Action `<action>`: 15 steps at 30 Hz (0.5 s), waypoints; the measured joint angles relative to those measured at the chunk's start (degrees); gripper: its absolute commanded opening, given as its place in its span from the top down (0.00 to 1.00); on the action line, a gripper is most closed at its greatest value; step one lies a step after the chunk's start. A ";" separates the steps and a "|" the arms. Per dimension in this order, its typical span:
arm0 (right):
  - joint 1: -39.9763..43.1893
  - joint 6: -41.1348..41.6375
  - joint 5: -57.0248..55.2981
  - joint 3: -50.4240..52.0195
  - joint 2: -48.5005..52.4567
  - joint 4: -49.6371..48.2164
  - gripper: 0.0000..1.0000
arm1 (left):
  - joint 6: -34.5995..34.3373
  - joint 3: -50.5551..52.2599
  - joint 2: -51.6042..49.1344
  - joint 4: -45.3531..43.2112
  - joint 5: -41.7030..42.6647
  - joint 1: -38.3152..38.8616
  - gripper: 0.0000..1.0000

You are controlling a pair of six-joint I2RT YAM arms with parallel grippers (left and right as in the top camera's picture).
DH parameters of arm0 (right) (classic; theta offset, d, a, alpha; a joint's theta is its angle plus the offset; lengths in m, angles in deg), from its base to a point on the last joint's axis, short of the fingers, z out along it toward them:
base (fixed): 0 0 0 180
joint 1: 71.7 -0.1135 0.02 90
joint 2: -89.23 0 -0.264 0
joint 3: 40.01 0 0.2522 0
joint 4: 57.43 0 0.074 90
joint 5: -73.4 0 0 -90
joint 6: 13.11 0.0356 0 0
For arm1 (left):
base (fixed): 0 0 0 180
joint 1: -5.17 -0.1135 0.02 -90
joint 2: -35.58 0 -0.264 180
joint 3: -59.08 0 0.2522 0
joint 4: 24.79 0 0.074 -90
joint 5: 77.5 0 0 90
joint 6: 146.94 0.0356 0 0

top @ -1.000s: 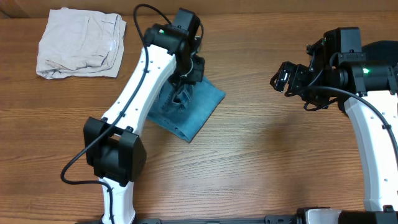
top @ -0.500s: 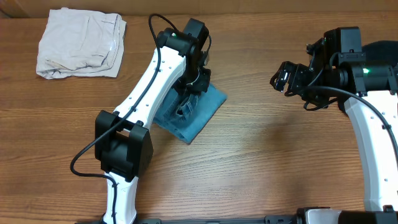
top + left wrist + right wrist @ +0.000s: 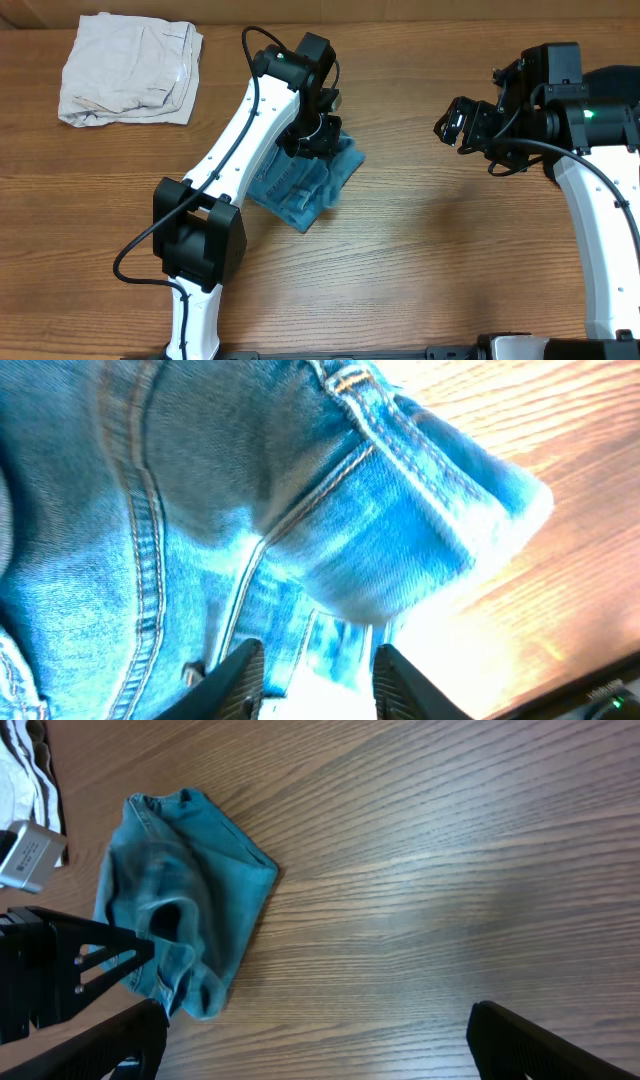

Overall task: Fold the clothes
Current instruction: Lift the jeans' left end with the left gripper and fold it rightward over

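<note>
The light-blue denim jeans (image 3: 310, 190) lie as a small folded bundle at the table's middle; they also show in the right wrist view (image 3: 190, 870). My left gripper (image 3: 318, 135) is held over the bundle's far edge. In the left wrist view its fingers (image 3: 318, 660) are apart, with denim seams and a rolled fold (image 3: 200, 480) right below them. My right gripper (image 3: 452, 122) is open and empty, held above bare table at the right (image 3: 315, 1020). An off-white garment (image 3: 130, 70) lies folded at the far left corner. The black garment is partly in view at the far right, behind the right arm.
Bare wooden table (image 3: 430, 240) lies between the jeans and the right arm and along the front. The left arm's white links (image 3: 230, 150) cross over the table from front left to the jeans.
My left gripper shifted a little toward the front over the jeans. The bundle's top now looks rumpled and lighter beside it. The right arm has not moved.
</note>
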 measured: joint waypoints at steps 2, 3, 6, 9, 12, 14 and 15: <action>0.00 -0.02 0.00 0.00 0.00 -0.22 0.00 | 0.33 0.00 0.00 0.11 0.74 0.02 0.59; 0.00 0.00 0.02 0.00 0.00 -0.24 0.00 | 0.61 -0.04 0.00 0.33 1.11 0.02 0.59; 0.00 0.00 0.02 0.00 0.00 -0.31 0.00 | 1.27 -0.90 -0.02 0.50 1.55 0.00 0.53; 0.00 0.04 0.02 0.00 0.00 -0.96 0.06 | 1.44 -1.88 -0.02 -1.33 1.92 0.00 0.51; 0.00 0.07 2.27 0.11 0.00 -3.85 0.19 | 1.18 -1.92 -0.02 -2.67 1.05 0.00 0.50; 0.00 0.15 5.16 0.22 0.00 -5.75 0.25 | -1.25 -1.92 -0.02 -2.64 -2.34 -0.44 0.36; 0.00 0.31 5.95 0.22 0.00 -6.25 0.30 | -2.36 -1.92 -0.02 -2.64 -3.56 -0.81 0.32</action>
